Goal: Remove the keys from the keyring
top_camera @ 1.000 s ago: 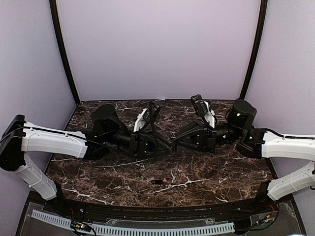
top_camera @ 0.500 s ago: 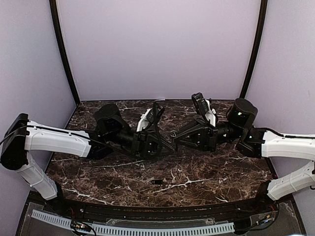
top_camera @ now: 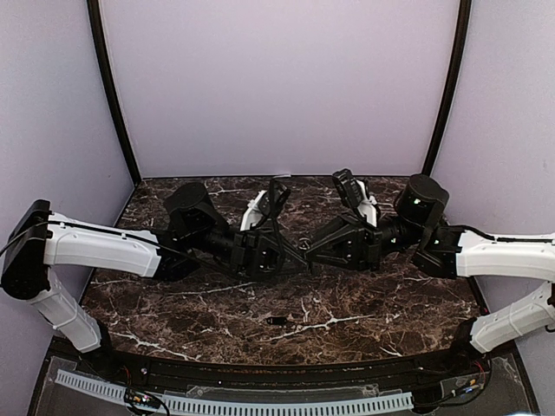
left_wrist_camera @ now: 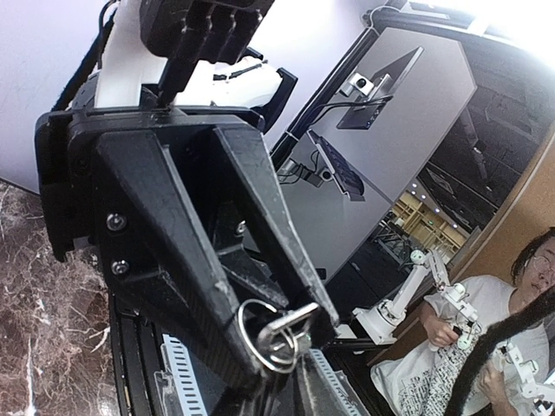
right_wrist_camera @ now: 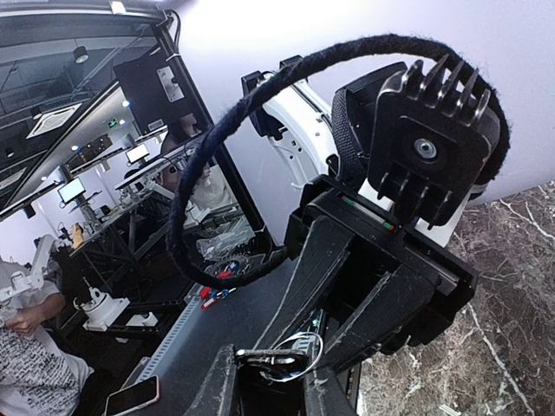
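Left gripper (top_camera: 296,256) reaches in from the left, raised above the dark marble table (top_camera: 373,303), fingers pointing right. Its fingertips come tip to tip with the other arm's over the middle of the table. In the right wrist view its two fingers taper down to either side of the keyring (right_wrist_camera: 300,360), with a narrow gap. I cannot tell whether they actually pinch the ring.

Loose key (top_camera: 276,321): lies flat on the table, below the gripper tips in the top view and slightly left of where they meet. It is well apart from both grippers. Only the top view shows it.

Keyring is held in the air at the meeting point, clear of the table. It shows as a small loop from above, and both wrist views show it as a thin silver wire loop.

Key on the ring (left_wrist_camera: 292,322): a silvery piece sitting at the ring's upper right in the left wrist view. In the right wrist view it runs roughly level, to the left of the loop.

Right gripper (top_camera: 312,252) reaches in from the right, fingers pointing left. The left wrist view looks straight at it. Its two black fingers converge almost to a point, and the ring and key sit right at the tips, so it is closed down on the keyring. Its own fingers (right_wrist_camera: 224,383) show at the bottom edge of the right wrist view, either side of the ring.
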Tool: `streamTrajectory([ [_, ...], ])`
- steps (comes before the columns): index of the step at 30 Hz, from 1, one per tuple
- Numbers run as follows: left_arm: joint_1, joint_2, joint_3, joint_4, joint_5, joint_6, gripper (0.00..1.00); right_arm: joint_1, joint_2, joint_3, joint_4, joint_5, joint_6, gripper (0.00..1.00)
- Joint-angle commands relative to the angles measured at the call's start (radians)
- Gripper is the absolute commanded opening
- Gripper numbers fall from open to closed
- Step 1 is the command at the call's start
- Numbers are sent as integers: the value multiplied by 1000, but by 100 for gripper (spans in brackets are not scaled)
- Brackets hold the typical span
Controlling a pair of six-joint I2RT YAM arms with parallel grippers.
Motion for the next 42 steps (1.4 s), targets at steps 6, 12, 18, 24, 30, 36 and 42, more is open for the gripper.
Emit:
streamTrajectory([
  [6, -5, -17, 20, 76, 31, -29, 0, 2, 4, -2, 6, -19, -4, 0],
  [12, -5, -65, 30, -123, 19, 34, 0, 3, -13, -22, 50, -25, 25, 30],
  [18, 1, -124, 124, -558, -35, 215, 0, 1, -37, -55, 81, -23, 38, 53],
  [24, 6, -122, 252, -894, -50, 352, 0, -3, -34, -78, 117, -23, 45, 55],
  [30, 6, -100, 361, -1060, -67, 404, 0, 0, -19, -99, 222, -34, 96, 44],
  [36, 7, -86, 394, -1104, -52, 412, 0, 0, -2, -97, 273, -44, 121, 34],
  [42, 6, -88, 401, -1100, -54, 410, 0, 2, 14, -72, 261, -58, 112, 29],
])
